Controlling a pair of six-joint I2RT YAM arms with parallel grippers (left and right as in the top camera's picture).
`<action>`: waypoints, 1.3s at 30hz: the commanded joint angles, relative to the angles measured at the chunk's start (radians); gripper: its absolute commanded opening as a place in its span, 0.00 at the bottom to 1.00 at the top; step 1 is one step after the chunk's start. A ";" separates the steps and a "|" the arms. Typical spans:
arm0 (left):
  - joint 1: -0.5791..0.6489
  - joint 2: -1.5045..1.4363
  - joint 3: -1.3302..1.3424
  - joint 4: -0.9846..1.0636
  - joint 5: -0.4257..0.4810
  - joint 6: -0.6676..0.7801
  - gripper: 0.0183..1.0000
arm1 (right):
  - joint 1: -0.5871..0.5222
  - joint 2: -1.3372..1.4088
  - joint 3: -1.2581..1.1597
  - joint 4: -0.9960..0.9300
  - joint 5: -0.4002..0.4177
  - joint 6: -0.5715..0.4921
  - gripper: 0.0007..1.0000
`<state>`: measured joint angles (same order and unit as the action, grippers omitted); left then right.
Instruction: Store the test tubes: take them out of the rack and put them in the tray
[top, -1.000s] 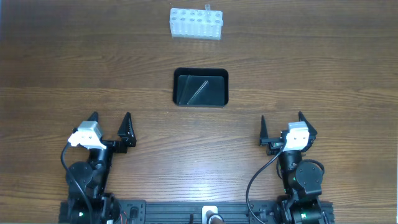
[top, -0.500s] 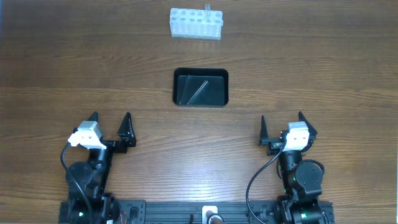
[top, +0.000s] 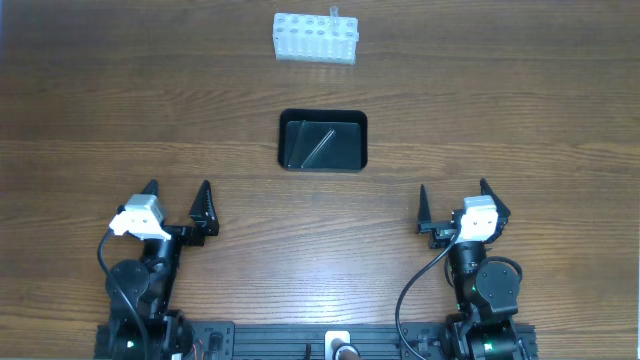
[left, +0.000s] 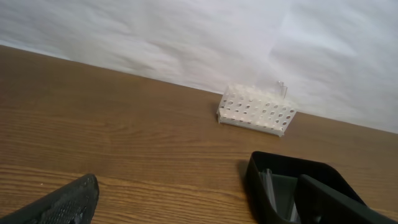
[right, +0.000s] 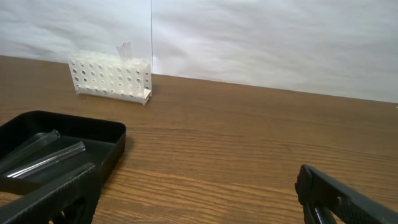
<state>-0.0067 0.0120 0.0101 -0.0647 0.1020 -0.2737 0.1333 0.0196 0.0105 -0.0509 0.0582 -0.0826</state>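
A white test-tube rack (top: 314, 38) stands at the far middle of the table, with one clear tube (top: 334, 13) upright near its right end. The rack (left: 256, 109) and the tube (left: 283, 91) show far off in the left wrist view, and the rack (right: 111, 77) with its tube (right: 124, 50) in the right wrist view. A black tray (top: 323, 140) sits in the middle, with clear tubes (right: 42, 156) lying in it. My left gripper (top: 180, 197) stands open at the near left, empty. At the near right, my right gripper (top: 452, 200) is open and empty.
The wooden table (top: 520, 110) is bare around the rack and tray. A white backdrop (right: 267, 37) rises behind the table's far edge.
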 joint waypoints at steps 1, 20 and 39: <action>0.005 -0.006 -0.004 -0.003 0.013 -0.008 1.00 | -0.002 0.000 -0.005 0.012 0.006 -0.012 0.99; 0.005 -0.006 -0.004 -0.003 0.013 -0.008 1.00 | 0.022 1.439 0.339 1.452 0.027 0.014 0.99; 0.005 -0.006 -0.004 -0.003 0.013 -0.008 1.00 | 0.266 2.063 1.101 1.189 0.274 0.252 0.99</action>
<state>-0.0059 0.0109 0.0101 -0.0647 0.1020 -0.2741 0.3737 2.0140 1.0172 1.1671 0.2043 0.1047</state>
